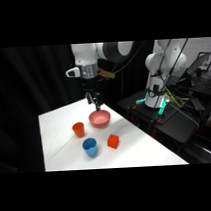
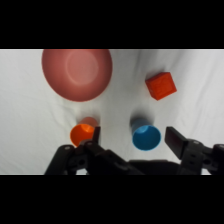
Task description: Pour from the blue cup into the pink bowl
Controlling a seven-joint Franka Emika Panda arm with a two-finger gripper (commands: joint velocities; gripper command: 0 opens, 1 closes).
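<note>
Wrist view shows the gripper with its fingers spread wide and holding nothing; the blue cup stands upright on the white table between the two fingers, nearer the one on the picture's right, and touches neither. Side view places the gripper high above the table, over the space between the cups and the block, with the blue cup well below it and on the near side of the bowl. Taking the pink bowl as the landmark in the wrist view: the blue cup sits below and right of the bowl, clear of it; the orange cup sits directly below the bowl, beside the blue cup and partly hidden by the left finger; the red-orange block lies right of the bowl. Both cups stand open end up. The bowl's inside shows only its own smooth pink surface. Neither cup appears to hold anything. In the side view, the orange cup and the block flank the blue cup.
</note>
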